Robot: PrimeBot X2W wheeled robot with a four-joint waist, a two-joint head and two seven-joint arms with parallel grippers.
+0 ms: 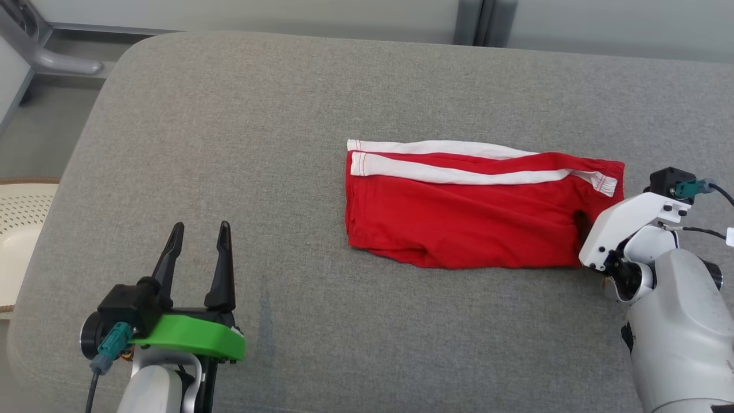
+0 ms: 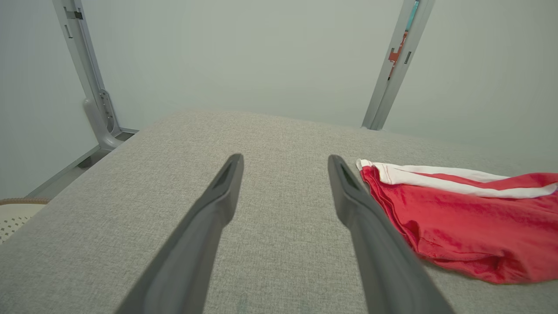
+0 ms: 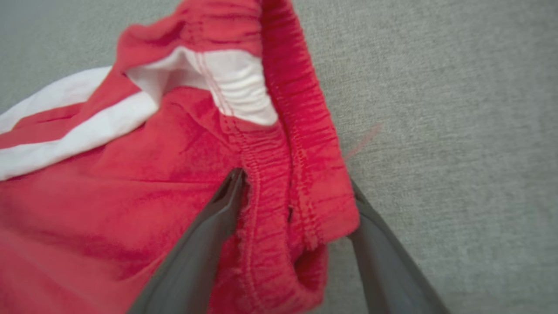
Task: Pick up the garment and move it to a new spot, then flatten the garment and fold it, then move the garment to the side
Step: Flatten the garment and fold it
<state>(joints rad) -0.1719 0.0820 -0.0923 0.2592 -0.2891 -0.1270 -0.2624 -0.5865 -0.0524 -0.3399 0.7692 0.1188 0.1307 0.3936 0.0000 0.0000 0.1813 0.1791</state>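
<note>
Grey fabric surface (image 1: 229, 143), pale walls (image 2: 261, 52), red garment (image 1: 459, 223)

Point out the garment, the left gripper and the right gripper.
garment (image 1: 459, 223): head view, middle of red panel.
left gripper (image 1: 201, 226): head view, between its fingertips.
right gripper (image 3: 295, 179): right wrist view, between its fingertips.

The garment (image 1: 459, 229) is soft matt cloth, its waistband (image 3: 301, 131) ribbed; the cushion (image 1: 229, 143) is coarse grey woven fabric; the left gripper (image 1: 201, 226) has smooth matt plastic fingers (image 2: 218, 209).
</note>
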